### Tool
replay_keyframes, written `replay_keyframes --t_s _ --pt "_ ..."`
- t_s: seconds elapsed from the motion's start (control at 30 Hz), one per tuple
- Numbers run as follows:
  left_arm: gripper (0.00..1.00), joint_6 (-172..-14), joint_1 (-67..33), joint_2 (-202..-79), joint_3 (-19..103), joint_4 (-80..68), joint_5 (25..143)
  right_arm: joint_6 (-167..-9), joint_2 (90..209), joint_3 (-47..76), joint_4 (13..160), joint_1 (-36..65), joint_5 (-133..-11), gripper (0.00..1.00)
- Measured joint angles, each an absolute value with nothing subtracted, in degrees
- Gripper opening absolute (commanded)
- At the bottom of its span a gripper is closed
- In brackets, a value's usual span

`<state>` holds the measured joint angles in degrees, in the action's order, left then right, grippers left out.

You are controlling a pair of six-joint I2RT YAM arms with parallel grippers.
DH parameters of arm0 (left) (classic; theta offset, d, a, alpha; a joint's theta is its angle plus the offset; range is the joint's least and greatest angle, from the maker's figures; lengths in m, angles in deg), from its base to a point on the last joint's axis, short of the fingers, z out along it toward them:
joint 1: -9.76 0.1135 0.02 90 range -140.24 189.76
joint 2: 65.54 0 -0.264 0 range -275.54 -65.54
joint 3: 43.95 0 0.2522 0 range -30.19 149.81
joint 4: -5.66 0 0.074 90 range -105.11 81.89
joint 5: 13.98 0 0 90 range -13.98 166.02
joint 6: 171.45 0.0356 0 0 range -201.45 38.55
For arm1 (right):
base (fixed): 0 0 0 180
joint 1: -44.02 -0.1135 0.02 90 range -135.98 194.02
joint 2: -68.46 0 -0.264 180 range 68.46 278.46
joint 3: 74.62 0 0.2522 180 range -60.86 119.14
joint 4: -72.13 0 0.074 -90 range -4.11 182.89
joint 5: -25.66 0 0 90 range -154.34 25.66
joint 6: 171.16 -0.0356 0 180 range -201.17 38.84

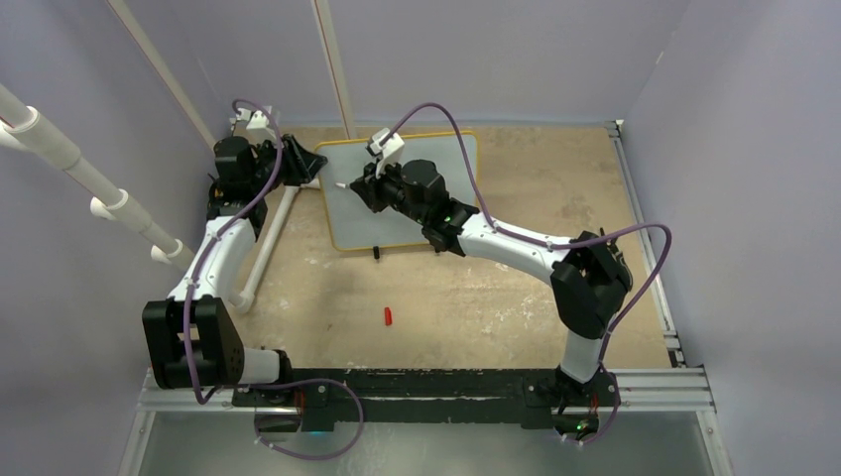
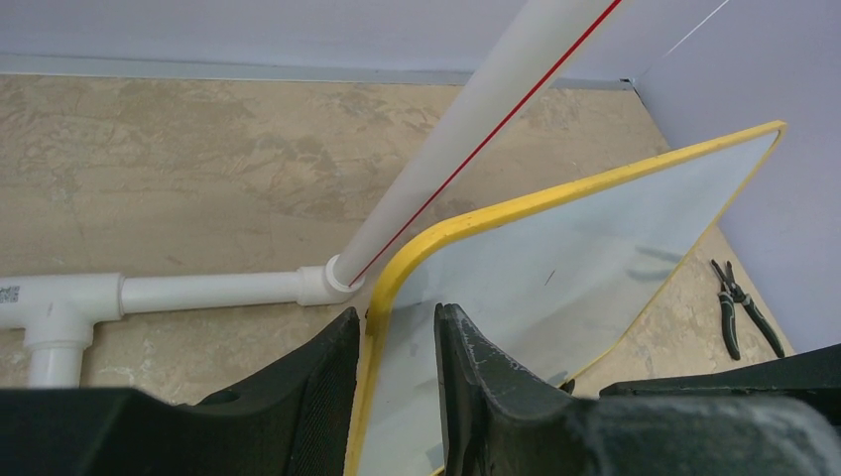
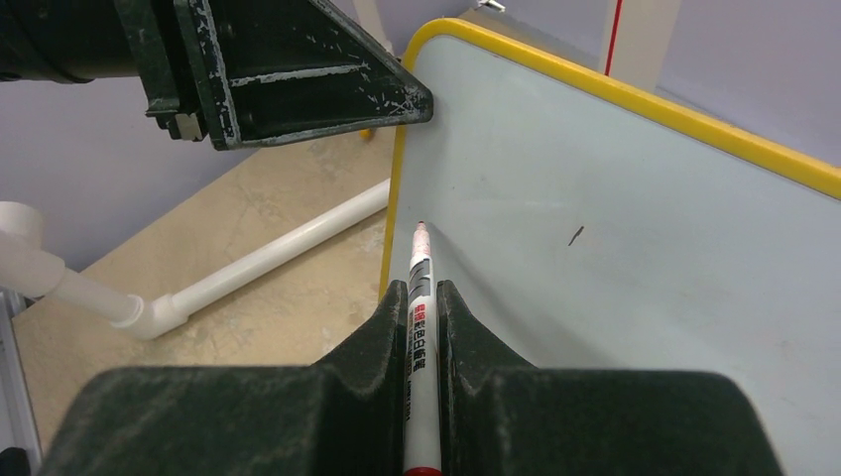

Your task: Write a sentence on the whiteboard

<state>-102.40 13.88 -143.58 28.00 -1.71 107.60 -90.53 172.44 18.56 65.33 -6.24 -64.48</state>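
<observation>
The whiteboard point(image 1: 347, 223) with its yellow frame stands tilted at the back of the table. It also shows in the left wrist view point(image 2: 575, 248) and the right wrist view point(image 3: 615, 258). No red sentence shows on it, only one small dark mark point(image 3: 575, 235). My left gripper point(image 1: 302, 167) point(image 2: 395, 319) has its fingers on either side of the board's upper left edge, not yet shut on it. My right gripper point(image 1: 362, 186) point(image 3: 423, 286) is shut on a white marker point(image 3: 418, 327). Its uncapped tip points at the board face close to the left frame; I cannot tell if it touches.
A red marker cap point(image 1: 387, 316) lies on the tan table in front of the board. White PVC pipes point(image 1: 268, 238) point(image 2: 198, 293) lie left of the board. Pliers point(image 2: 739, 307) lie right of the board. A black rail point(image 1: 426, 382) runs along the near edge.
</observation>
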Motion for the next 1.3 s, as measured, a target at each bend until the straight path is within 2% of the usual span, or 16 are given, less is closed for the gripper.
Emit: replay_keyframes --t_s 0.83,1.17,1.3 --pt "0.24 -102.99 14.31 -143.85 27.21 -1.19 108.23 -89.87 174.95 19.71 65.29 -6.38 -62.69 0.0" --pt "0.34 -102.99 14.38 -143.91 27.19 -1.19 108.25 -89.85 174.95 19.71 65.25 -6.51 -62.34 0.0" --pt "0.35 -103.01 14.42 -144.35 27.19 -1.19 108.32 -89.87 174.95 19.71 65.11 -6.51 -62.84 0.0"
